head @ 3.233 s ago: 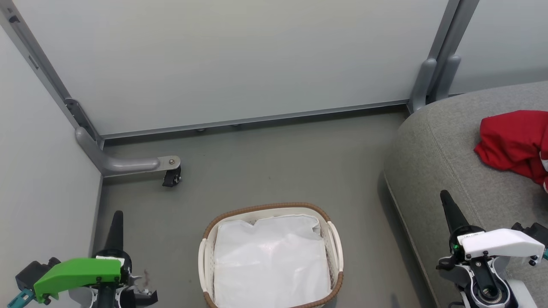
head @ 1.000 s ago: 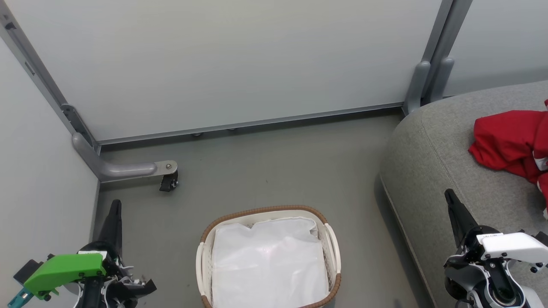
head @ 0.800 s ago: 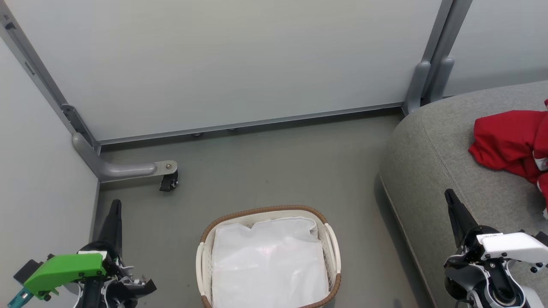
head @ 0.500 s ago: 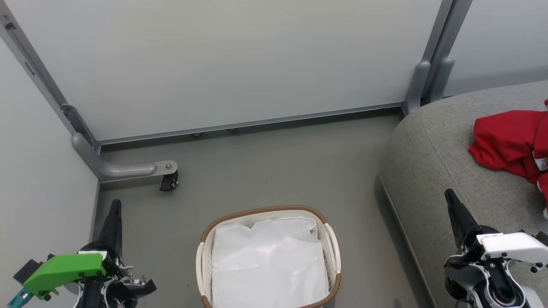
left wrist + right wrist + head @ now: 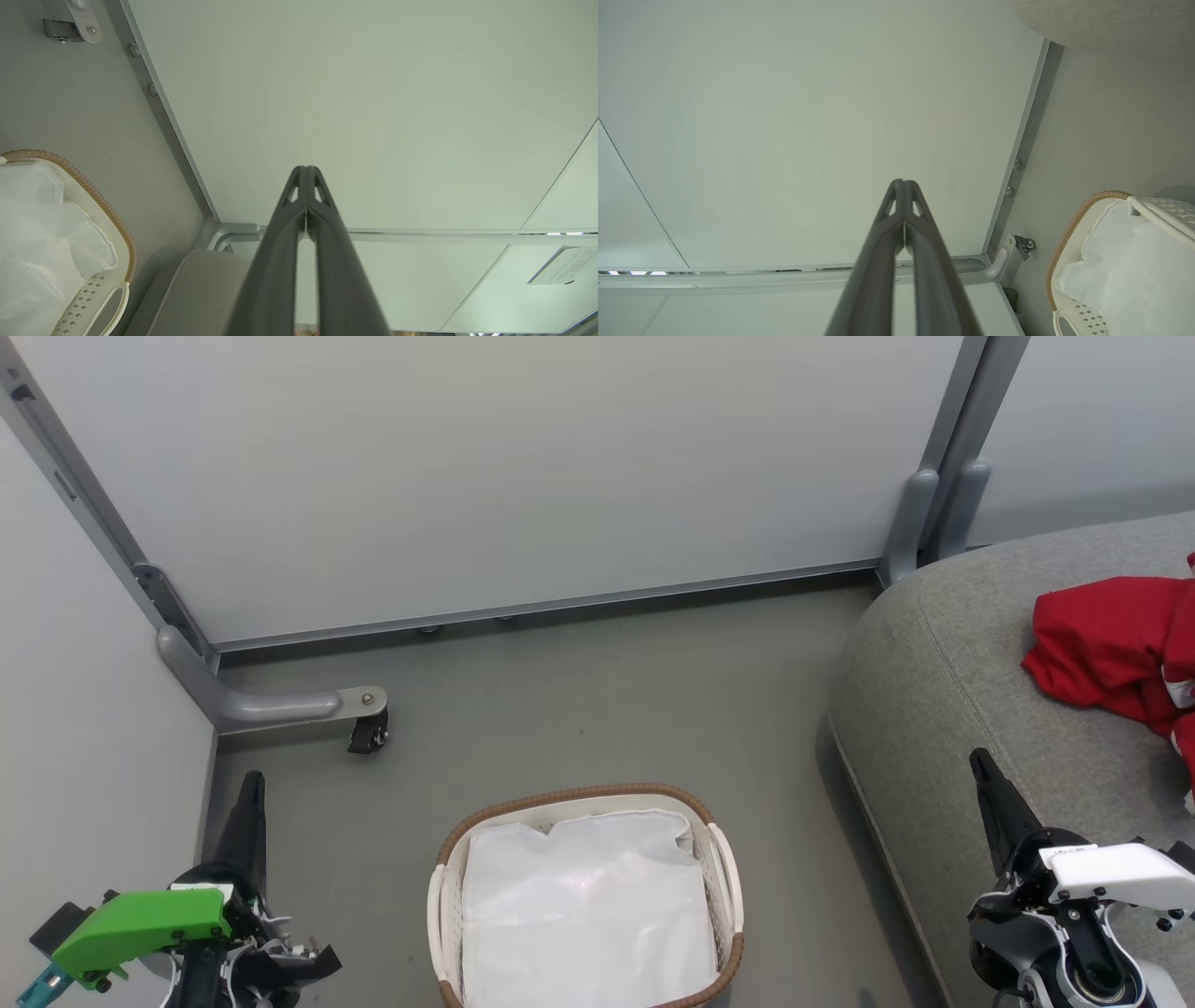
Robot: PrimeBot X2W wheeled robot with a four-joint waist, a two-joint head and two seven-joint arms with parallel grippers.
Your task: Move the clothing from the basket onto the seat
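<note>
1. Well, the laundry basket sits on the grey floor at the lower middle of the head view. All I can see inside it is its white cloth liner.
2. The red clothing lies bunched on the light-grey couch seat at the right edge of the frame. It runs out of the picture there, well apart from the basket.
3. The left hand is at the lower left, beside the basket, pointing up the frame. In its own wrist view its two dark fingers are pressed together at the tips with nothing between them.
4. The right hand is at the lower right, seen against the near part of the seat and short of the clothing. It is closed in the same way and carries nothing.
5. From how things lie, I'd judge the carrying still to be done.
6. The next move calls for the right hand. The robot might open it and reach for the red clothing, and then bring that to the basket.
</note>
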